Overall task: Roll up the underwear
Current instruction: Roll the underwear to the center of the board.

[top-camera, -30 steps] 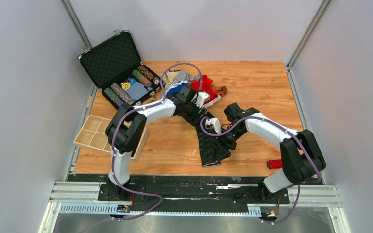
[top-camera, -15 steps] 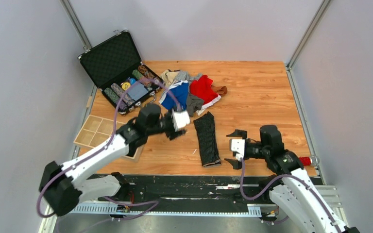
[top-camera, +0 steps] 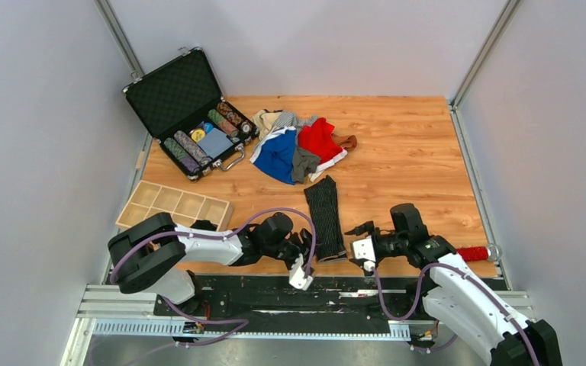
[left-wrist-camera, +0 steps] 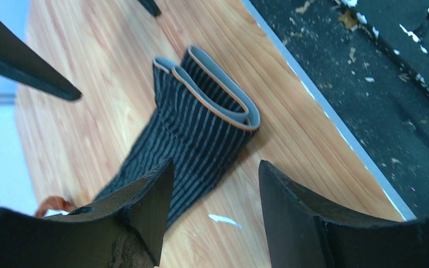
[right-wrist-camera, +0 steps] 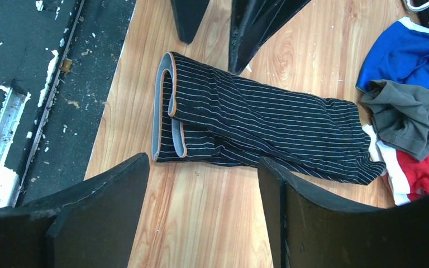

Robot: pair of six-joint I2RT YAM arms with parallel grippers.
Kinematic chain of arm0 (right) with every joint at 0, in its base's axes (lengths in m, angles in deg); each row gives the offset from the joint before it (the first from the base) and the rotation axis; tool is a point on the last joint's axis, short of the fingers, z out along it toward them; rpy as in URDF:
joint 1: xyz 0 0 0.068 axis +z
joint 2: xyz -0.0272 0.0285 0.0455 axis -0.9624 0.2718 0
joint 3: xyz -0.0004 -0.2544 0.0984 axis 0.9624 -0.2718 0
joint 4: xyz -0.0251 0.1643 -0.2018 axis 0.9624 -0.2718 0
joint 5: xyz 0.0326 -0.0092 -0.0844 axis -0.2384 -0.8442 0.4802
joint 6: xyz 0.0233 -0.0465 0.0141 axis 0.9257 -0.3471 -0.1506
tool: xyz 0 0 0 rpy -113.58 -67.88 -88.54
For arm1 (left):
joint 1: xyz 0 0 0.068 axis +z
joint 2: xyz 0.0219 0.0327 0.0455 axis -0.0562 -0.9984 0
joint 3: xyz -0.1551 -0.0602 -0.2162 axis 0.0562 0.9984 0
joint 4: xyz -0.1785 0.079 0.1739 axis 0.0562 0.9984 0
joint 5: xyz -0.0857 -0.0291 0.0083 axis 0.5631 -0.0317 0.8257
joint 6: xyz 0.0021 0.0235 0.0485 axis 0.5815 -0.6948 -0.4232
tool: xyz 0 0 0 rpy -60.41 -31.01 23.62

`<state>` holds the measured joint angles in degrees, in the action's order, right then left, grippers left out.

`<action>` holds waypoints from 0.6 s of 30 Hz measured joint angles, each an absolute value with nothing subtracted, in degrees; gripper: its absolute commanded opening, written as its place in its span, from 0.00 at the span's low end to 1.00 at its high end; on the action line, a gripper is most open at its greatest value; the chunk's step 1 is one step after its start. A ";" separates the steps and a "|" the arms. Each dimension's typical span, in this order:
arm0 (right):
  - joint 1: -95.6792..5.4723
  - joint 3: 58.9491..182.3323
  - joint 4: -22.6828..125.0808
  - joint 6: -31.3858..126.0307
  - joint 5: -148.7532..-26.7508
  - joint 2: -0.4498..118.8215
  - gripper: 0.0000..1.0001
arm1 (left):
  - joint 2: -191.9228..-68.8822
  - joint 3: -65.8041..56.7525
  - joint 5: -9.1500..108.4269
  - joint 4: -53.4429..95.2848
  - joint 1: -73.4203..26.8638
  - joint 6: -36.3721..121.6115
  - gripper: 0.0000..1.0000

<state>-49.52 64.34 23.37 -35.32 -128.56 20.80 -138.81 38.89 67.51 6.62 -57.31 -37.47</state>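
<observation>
A black pinstriped underwear (top-camera: 326,217) lies folded into a long strip on the wooden table, its grey waistband end (left-wrist-camera: 223,89) toward the near edge. My left gripper (top-camera: 304,245) sits low just left of that end, open and empty (left-wrist-camera: 215,184). Just right of the same end is my right gripper (top-camera: 361,245), also open and empty (right-wrist-camera: 204,190), with the strip (right-wrist-camera: 257,125) lying ahead of it. More underwear, blue (top-camera: 278,152), grey (top-camera: 304,162) and red (top-camera: 320,139), lies heaped at the back.
An open black case of poker chips (top-camera: 198,114) stands at the back left. A wooden compartment tray (top-camera: 174,206) lies at the left edge. A red bristly stick (top-camera: 473,253) lies at the near right. The black base rail (top-camera: 351,293) runs along the near edge.
Both arms left the striped underwear and the pile and drew back. The left gripper has since swung down to the strip's near end, and the right gripper edged closer to it.
</observation>
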 measured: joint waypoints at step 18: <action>-49.52 64.34 26.41 -28.79 -126.63 21.68 0.73 | -147.66 36.51 76.34 1.16 -59.87 -50.39 0.49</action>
